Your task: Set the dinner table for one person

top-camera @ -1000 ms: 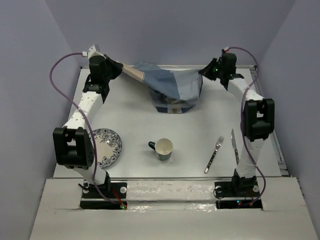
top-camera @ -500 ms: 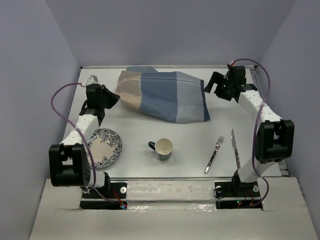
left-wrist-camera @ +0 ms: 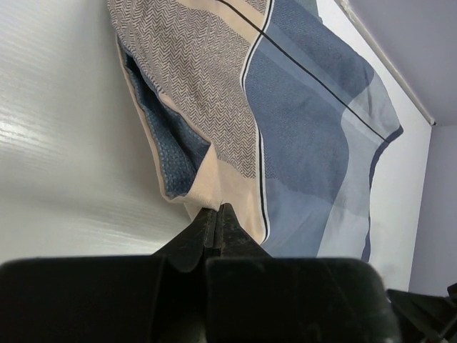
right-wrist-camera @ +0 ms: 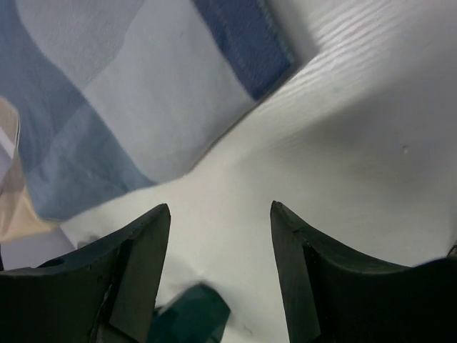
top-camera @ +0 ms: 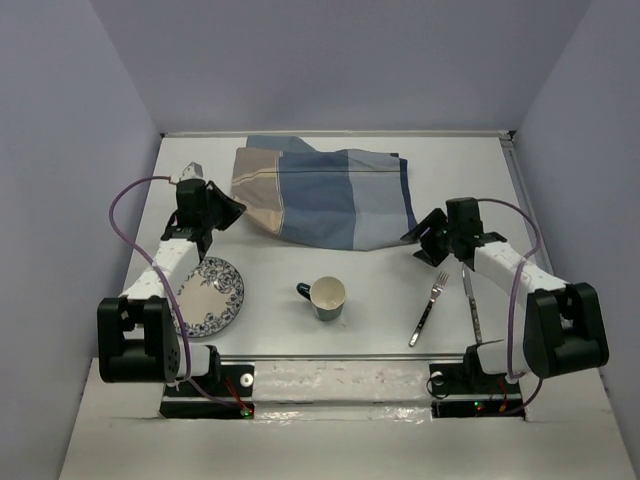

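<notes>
On the worktop, the left hand pinches the cloth by its tan edge, the right hand spread just off its blue corner.

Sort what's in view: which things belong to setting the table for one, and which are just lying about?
Job: dinner table, cloth mat, plate, mug, fork, knife.
Lying about: none seen; otherwise only the left arm, right arm.
</notes>
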You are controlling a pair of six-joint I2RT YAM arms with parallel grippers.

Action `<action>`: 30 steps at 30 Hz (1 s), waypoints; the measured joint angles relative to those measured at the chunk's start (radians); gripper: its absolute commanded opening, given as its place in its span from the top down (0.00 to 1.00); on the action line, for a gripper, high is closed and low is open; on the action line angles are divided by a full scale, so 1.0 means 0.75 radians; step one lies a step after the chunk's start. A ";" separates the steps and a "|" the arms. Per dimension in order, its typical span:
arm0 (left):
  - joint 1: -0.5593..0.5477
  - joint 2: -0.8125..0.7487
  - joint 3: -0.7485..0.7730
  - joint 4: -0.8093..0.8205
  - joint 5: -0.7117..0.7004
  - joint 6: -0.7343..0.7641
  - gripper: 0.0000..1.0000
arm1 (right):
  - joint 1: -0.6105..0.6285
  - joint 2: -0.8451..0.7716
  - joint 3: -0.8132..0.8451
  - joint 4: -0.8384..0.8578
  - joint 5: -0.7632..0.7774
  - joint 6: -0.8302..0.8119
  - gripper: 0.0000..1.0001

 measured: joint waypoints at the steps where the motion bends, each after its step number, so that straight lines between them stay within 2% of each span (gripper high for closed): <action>1: -0.005 0.000 0.000 -0.002 0.002 0.002 1.00 | 0.000 0.033 0.003 0.031 0.036 0.019 0.43; 7: -0.039 0.001 0.000 -0.011 0.002 0.017 1.00 | -0.001 0.290 0.081 0.122 0.204 0.105 0.48; 8: -0.042 0.001 0.001 -0.012 0.002 0.020 1.00 | -0.001 0.327 0.092 0.132 0.226 0.121 0.53; 15: -0.048 0.001 0.001 -0.022 0.001 0.025 1.00 | -0.001 0.372 0.108 0.174 0.312 0.185 0.61; 16: -0.048 0.002 0.002 -0.024 0.000 0.025 1.00 | -0.001 0.375 0.108 0.179 0.324 0.194 0.65; 17: -0.048 0.002 0.002 -0.024 0.000 0.025 1.00 | -0.001 0.381 0.108 0.187 0.334 0.200 0.74; 19: -0.048 0.001 0.002 -0.026 -0.001 0.025 1.00 | -0.001 0.413 0.112 0.213 0.344 0.209 0.76; 20: -0.048 0.002 0.002 -0.027 -0.001 0.025 1.00 | -0.002 0.435 0.123 0.229 0.347 0.218 0.91; 23: -0.048 0.002 0.005 -0.031 -0.009 0.025 1.00 | -0.001 0.474 0.144 0.268 0.347 0.223 1.00; 30: -0.048 0.017 0.098 -0.066 -0.026 0.037 1.00 | -0.001 0.425 0.221 0.235 0.380 0.070 1.00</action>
